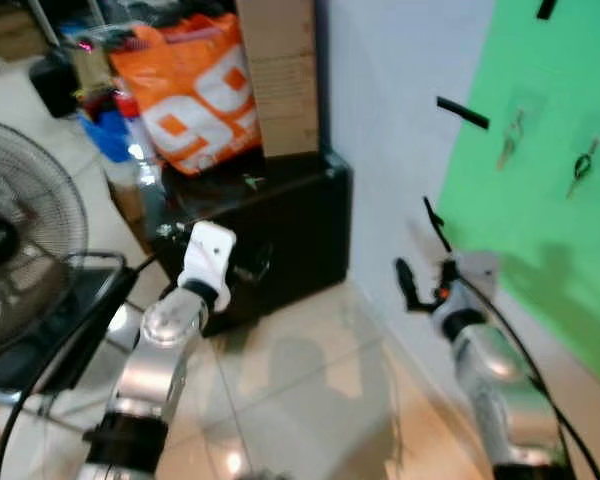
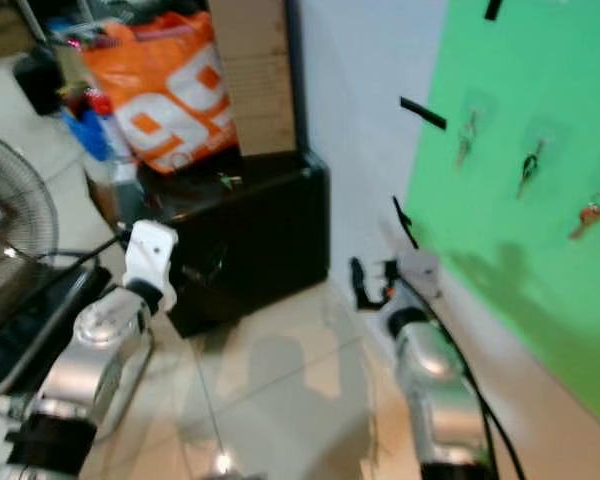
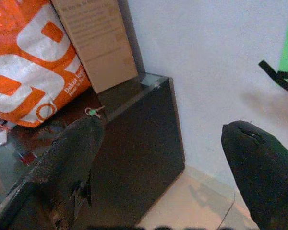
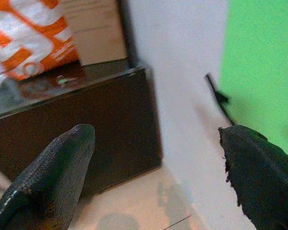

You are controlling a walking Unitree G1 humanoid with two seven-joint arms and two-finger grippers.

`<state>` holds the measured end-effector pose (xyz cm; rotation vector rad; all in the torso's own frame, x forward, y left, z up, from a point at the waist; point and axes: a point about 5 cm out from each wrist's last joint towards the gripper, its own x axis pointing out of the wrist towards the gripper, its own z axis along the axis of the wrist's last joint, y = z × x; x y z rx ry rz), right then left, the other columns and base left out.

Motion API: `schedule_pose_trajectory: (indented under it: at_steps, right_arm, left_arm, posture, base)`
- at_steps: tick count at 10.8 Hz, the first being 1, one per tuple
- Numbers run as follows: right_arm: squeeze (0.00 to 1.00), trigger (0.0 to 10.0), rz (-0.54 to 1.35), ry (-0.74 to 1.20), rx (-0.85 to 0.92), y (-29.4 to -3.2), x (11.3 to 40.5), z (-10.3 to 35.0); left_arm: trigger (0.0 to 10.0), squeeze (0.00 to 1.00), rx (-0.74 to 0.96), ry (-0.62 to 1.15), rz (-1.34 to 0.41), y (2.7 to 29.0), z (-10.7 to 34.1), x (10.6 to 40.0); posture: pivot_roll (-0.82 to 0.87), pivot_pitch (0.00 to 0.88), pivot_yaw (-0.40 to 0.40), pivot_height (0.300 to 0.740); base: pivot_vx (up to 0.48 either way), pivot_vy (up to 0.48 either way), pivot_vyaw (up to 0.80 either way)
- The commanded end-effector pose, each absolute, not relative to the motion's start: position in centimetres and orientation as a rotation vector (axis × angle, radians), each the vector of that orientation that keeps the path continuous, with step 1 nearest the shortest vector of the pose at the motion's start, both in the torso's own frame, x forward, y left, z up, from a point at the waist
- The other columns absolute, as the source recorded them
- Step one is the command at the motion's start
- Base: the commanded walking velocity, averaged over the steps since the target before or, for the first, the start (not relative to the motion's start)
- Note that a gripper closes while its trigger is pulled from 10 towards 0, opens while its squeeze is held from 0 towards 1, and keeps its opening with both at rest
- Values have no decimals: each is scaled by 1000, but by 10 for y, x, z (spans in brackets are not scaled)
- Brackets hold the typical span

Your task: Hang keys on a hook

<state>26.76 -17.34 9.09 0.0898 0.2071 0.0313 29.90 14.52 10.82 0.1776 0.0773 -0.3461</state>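
A low cabinet (image 1: 280, 240) stands on the floor against the wall (image 1: 390, 120), with a small key (image 3: 93, 111) lying on its top near the front edge. Behind the key, a printed bag (image 1: 190, 90) and a cardboard box (image 1: 278, 70) stand side by side, the box at the wall-side corner. Right of the cabinet, a board (image 2: 520, 150) on the wall carries hanging keys (image 2: 528, 166), and a fan (image 1: 25, 240) stands left of the cabinet.

Looks like a lived-in home corner, probably a storage spot: tiled floor (image 1: 310, 370), white wall (image 1: 390, 110), standing fan (image 1: 25, 250). Ahead of the left gripper (image 3: 158, 158), a dark cabinet (image 1: 280, 230) carries an orange shopping bag (image 1: 190, 85) and cardboard box (image 1: 280, 70). Green board (image 2: 520, 150) with hung keys (image 2: 528, 165) beside the right gripper (image 4: 158, 163).
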Motion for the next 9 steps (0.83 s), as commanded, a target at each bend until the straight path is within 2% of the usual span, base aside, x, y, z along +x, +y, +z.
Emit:
schedule_pose_trajectory:
  at_steps: [1, 4, 7, 9]
  right_arm:
    - [1000, 10000, 34, 205, 107, -170, 270, 93]
    - [1000, 10000, 76, 197, 65, -167, 270, 94]
    - [1000, 10000, 62, 200, 60, -169, 267, 93]
    - [1000, 10000, 20, 209, 80, -173, 263, 91]
  left_arm:
    - [10000, 0, 189, 61, -327, 151, 114, 300]
    - [10000, 0, 185, 52, -335, 148, 116, 304]
    - [10000, 0, 181, 51, -354, 143, 116, 307]
    - [10000, 0, 179, 51, -366, 141, 116, 307]
  posture:
    - [-154, 0, 76, 740]
    - [-181, 0, 97, 740]
    - [-202, 0, 115, 740]
    - [-203, 0, 119, 740]
  base:
    - [289, 0, 0]
    - [305, 0, 0]
    - [309, 0, 800]
    - [315, 0, 0]
